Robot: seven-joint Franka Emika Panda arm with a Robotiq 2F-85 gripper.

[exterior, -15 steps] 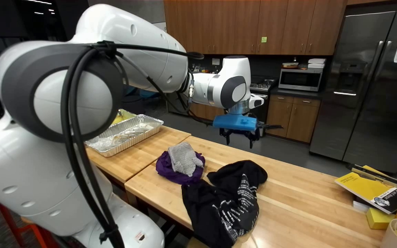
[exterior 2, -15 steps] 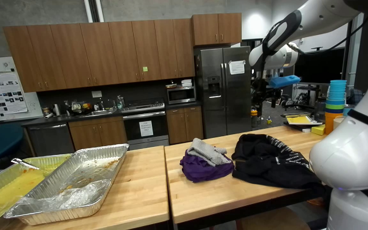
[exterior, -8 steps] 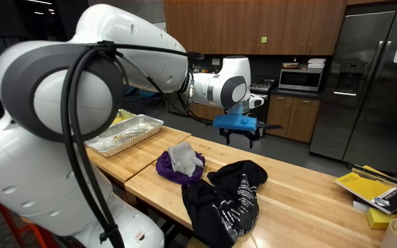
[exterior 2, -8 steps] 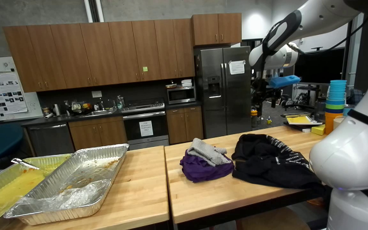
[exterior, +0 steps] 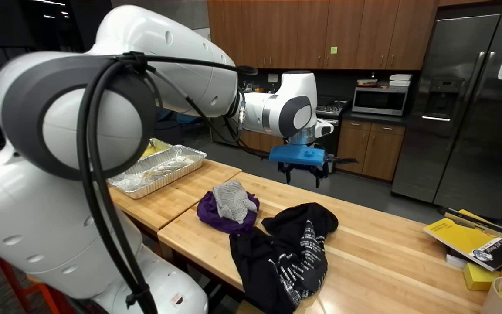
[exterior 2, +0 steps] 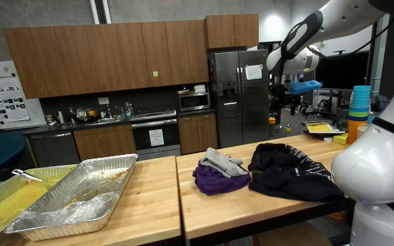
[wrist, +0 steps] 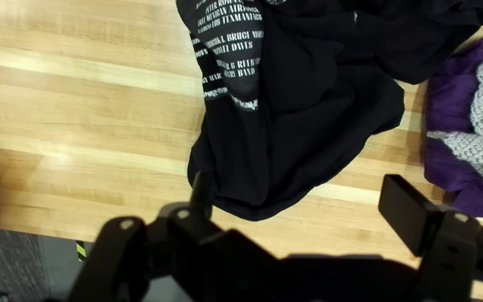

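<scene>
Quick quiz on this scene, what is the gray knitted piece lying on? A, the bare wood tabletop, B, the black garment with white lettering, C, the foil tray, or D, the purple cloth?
D: in both exterior views the gray knitted piece lies on top of the bunched purple cloth, with the black garment beside them.

Black garment point(wrist: 296, 113): white lettering, partly lost in folds, includes "PETER ROWAN," "LOS TEXMANIACS," "DOWN" and "BAND." Paper sign point(exterior 2: 156, 137) on the oven door point(exterior 2: 171, 134): "FOR RESEARCH PURPOSES ONLY." Print on the yellow book point(exterior: 462, 240), refrigerator papers point(exterior 2: 253, 72) and wall poster point(exterior 2: 2, 99): too small to read.
</scene>
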